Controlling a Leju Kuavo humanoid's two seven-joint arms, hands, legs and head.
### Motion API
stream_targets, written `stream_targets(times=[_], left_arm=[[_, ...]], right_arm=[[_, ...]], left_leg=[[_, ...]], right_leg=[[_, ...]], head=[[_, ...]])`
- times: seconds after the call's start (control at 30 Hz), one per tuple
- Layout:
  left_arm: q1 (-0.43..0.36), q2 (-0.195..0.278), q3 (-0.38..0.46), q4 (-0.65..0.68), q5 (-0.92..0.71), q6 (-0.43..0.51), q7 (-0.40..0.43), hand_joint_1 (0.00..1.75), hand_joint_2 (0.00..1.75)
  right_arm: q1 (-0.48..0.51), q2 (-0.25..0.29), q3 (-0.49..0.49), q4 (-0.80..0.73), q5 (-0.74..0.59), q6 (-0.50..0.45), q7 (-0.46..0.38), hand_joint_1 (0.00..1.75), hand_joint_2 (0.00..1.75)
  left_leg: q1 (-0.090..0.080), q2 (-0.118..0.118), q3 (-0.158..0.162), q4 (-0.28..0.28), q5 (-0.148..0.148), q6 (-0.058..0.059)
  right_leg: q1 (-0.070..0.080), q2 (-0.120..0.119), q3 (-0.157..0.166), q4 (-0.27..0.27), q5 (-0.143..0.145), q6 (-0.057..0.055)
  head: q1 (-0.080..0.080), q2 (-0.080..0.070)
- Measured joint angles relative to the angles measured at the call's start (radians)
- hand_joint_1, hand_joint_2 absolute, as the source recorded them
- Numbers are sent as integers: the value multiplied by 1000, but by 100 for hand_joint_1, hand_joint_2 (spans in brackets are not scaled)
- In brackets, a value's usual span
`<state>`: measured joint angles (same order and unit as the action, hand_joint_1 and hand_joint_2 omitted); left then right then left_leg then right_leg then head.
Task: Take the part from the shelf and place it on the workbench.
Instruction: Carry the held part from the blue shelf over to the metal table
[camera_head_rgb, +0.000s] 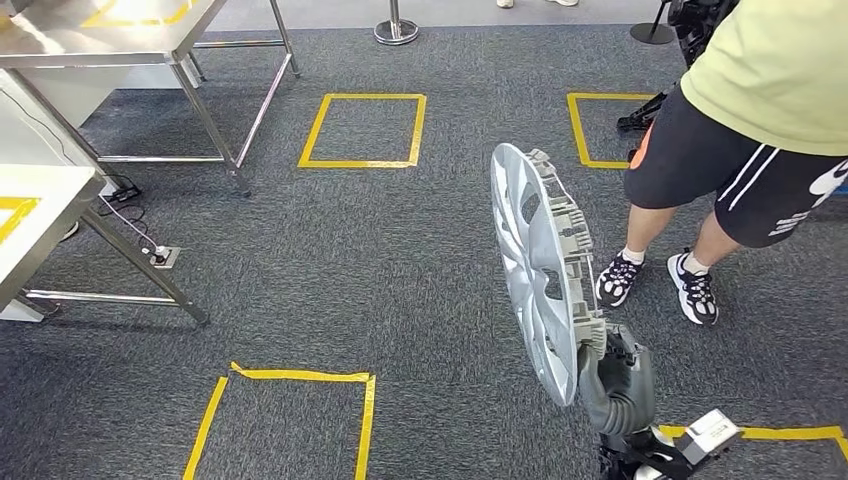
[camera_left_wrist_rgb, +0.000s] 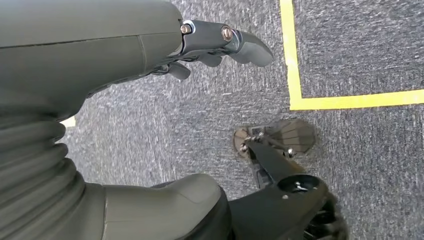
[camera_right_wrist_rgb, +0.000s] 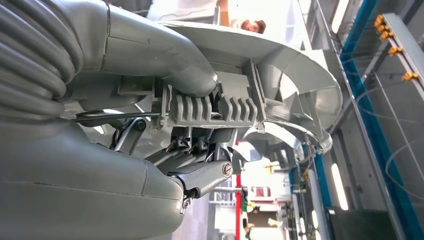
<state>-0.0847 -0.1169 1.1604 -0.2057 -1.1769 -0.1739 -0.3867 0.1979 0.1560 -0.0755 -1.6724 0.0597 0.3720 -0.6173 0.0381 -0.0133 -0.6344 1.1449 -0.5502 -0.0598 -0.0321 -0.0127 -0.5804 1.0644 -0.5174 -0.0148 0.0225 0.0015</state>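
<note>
Upright, the silver part (camera_head_rgb: 535, 265) sits gripped in the right hand (camera_head_rgb: 612, 375); left hand (camera_left_wrist_rgb: 100, 55) empty, fingers spread.

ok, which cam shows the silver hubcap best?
Head view: the silver plastic wheel cover stands on edge over the grey carpet, whole outline visible, right hand gripping its lower rim. Right wrist view gives a close-up of its ribbed clip under the thumb. In the left wrist view, carpet.

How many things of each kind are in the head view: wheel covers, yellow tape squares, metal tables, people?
Wheel cover, held by the right robot hand: 1
Yellow tape squares: 4
Metal tables: 2
People: 2
Total: 9
</note>
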Motion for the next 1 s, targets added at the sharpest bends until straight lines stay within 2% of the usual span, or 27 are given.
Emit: stream_targets(times=[0.07,0.1,0.13,0.17,0.2,0.23,0.3,0.33,0.4,0.43,0.47,0.53,0.57,0.6,0.63,0.67,0.7,0.77,0.8,0.83,0.87,0.9,0.93,1.0], left_arm=[[0,0,0,0,0,0,0,0,175],[2,0,0,0,0,0,0,0,175],[3,0,0,0,0,1,0,0,175],[4,0,0,0,0,1,0,0,175],[4,0,0,1,0,2,0,0,175],[3,1,0,1,0,2,0,0,175],[-2,2,0,0,0,3,1,0,175],[-3,2,0,0,0,3,1,0,175],[-1,3,0,0,-1,3,1,0,175],[1,4,0,0,-2,3,1,0,175],[1,4,0,0,-4,3,1,0,175],[-3,4,0,0,-8,4,1,0,175],[-4,4,0,1,-10,4,2,0,175],[-4,4,0,1,-10,4,2,0,175],[-3,4,0,1,-11,5,3,0,175],[-2,4,0,1,-11,5,4,0,175],[-1,4,0,1,-10,6,4,0,175],[-2,3,0,1,-9,6,5,0,175],[-3,3,0,1,-8,7,5,0,175],[-2,3,0,1,-8,7,7,0,175],[0,3,0,1,-8,8,8,0,175],[2,3,0,1,-8,9,9,0,175],[5,3,0,1,-8,9,10,0,175],[5,3,0,1,-8,9,10,0,175]], right_arm=[[1,0,0,0,3,-1,-1,175,175],[0,0,0,0,4,-2,-2,175,175],[0,0,0,0,5,-3,-2,175,175],[0,0,1,0,7,-4,-2,175,175],[-1,0,2,0,10,-5,-3,175,175],[-2,0,3,0,13,-7,-4,175,175],[-4,0,5,0,19,-12,-6,175,175],[-5,0,6,0,22,-14,-7,175,175],[-9,-1,10,0,27,-17,-9,175,175],[-11,-2,12,0,28,-19,-10,175,175],[-12,-3,15,0,30,-21,-11,175,175],[-12,-6,18,0,32,-27,-11,175,175],[-11,-8,19,1,32,-31,-11,175,175],[-11,-10,20,1,33,-33,-11,175,175],[-11,-12,21,1,33,-36,-11,175,175],[-12,-13,22,1,34,-40,-11,175,175],[-12,-15,23,1,36,-45,-10,175,175],[-15,-18,24,2,39,-57,-9,175,175],[-16,-19,24,3,41,-61,-9,175,175],[-18,-20,24,5,42,-65,-9,175,175],[-19,-21,25,6,43,-68,-9,175,175],[-21,-21,26,7,44,-70,-10,175,175],[-23,-22,27,8,44,-72,-11,175,175],[-24,-23,29,9,45,-74,-12,175,175]], left_leg=[[-8,5,-63,138,-61,10],[-14,5,-79,173,-68,17],[-20,6,-77,172,-55,25],[-26,10,-55,131,-26,34],[-34,22,-22,65,10,44],[-44,44,11,-1,35,52],[-58,77,47,-82,54,62],[-62,80,48,-92,51,64],[-59,57,48,-103,60,70],[-56,46,50,-110,65,75],[-52,34,53,-117,70,80],[-48,10,51,-121,77,87],[-48,-2,48,-119,78,88],[-48,-17,45,-117,79,89],[-48,-30,44,-114,79,88],[-48,-45,43,-112,79,88],[-47,-60,43,-109,79,86],[-48,-86,37,-103,80,78],[-47,-96,33,-102,82,72],[-46,-106,28,-102,84,65],[-45,-116,24,-104,87,58],[-44,-120,21,-105,89,53],[-46,-107,16,-98,83,48],[-46,-52,-16,-30,38,38]], right_leg=[[11,-18,0,0,-2,-8],[16,-27,1,0,-3,-11],[20,-36,3,0,-5,-13],[23,-45,6,0,-7,-15],[26,-54,11,0,-9,-16],[29,-62,15,0,-12,-15],[33,-80,17,-1,-14,-8],[34,-89,17,-3,-13,-4],[33,-104,21,-6,-14,5],[32,-92,18,4,-22,11],[30,-69,7,31,-40,16],[26,-14,-46,140,-97,23],[25,-1,-78,201,-120,26],[24,5,-100,241,-128,28],[24,7,-107,249,-118,28],[23,10,-94,215,-88,27],[22,22,-65,153,-49,26],[19,63,-9,31,-3,23],[19,76,4,0,3,22],[21,79,6,-9,0,20],[21,68,7,-13,4,16],[19,57,9,-17,8,11],[17,46,12,-23,12,4],[13,19,16,-33,17,-5]], head=[[-4,0],[-5,0],[-5,0],[-5,0],[-5,0],[-6,0],[-6,0],[-6,0],[-6,0],[-6,0],[-5,0],[-1,0],[0,0],[1,0],[1,0],[1,0],[2,0],[2,0],[2,0],[2,0],[2,0],[2,0],[0,0],[-7,0]])
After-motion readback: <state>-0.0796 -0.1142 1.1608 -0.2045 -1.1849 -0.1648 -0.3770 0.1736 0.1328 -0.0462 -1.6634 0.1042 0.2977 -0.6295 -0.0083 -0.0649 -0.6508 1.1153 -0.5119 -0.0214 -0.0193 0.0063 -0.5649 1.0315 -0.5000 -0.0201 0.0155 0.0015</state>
